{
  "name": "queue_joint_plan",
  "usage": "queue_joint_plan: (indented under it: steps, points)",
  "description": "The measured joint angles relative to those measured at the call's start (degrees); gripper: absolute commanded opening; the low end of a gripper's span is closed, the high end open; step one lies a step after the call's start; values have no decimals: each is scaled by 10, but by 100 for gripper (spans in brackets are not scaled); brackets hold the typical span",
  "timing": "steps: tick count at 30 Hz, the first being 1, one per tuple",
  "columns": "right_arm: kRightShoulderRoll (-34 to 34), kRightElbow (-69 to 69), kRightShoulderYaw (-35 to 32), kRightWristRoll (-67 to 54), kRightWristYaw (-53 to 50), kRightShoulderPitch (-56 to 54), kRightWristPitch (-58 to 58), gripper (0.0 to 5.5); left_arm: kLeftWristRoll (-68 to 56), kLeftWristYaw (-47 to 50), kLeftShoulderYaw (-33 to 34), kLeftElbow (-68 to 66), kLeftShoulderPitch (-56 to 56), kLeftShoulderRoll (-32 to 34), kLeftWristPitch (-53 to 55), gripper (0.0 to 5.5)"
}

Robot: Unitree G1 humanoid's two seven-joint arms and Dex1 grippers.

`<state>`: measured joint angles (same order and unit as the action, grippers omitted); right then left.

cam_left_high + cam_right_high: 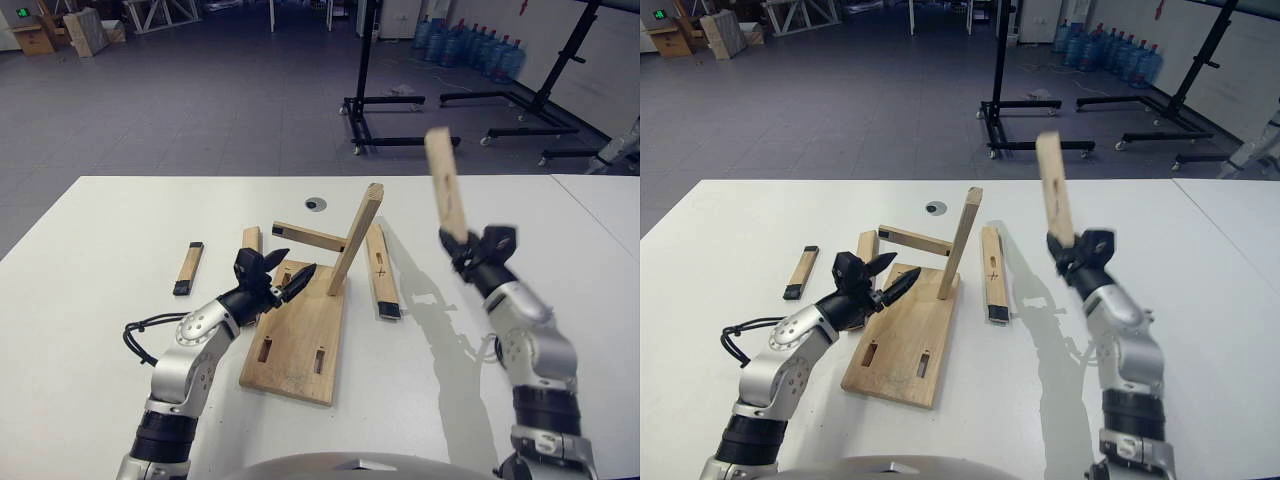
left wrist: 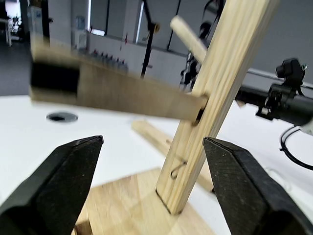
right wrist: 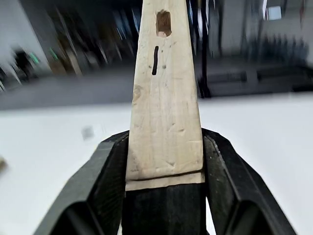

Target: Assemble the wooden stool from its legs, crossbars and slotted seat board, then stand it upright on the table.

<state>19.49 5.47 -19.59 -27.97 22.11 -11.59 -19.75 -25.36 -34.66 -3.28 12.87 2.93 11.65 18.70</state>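
Note:
The slotted seat board (image 1: 296, 340) lies flat on the white table (image 1: 90, 330). One leg (image 1: 357, 238) stands tilted in a far slot, with a crossbar (image 1: 308, 236) sticking out of it to the left. My left gripper (image 1: 283, 274) hovers open over the board's far end, just left of that leg (image 2: 215, 93). My right gripper (image 1: 463, 245) is raised at the right, shut on another wooden leg (image 1: 444, 183) that points upward. In the right wrist view this leg (image 3: 165, 93) sits between the fingers (image 3: 105, 181).
A third leg (image 1: 382, 270) lies on the table right of the board. A short crossbar (image 1: 188, 267) lies to the left, and another piece (image 1: 251, 240) by the board's far corner. A round hole (image 1: 316, 203) is in the tabletop behind. Black stands (image 1: 390, 105) are on the floor beyond.

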Motion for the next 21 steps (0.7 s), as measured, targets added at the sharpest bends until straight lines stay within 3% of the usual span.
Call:
queue_joint_plan:
  steps: [6, 11, 21]
  points:
    - [58, 170, -30, -344, 179, -5, -138, 200, -151, -63, 34, 63, -4, 14, 59, 393]
    - [66, 203, 63, -347, 240, 18, -164, 200, -264, -78, 60, 93, -7, 12, 98, 463]
    - [66, 139, 194, -281, 374, 28, -164, 200, -396, -80, 66, 115, 4, 12, 155, 466]
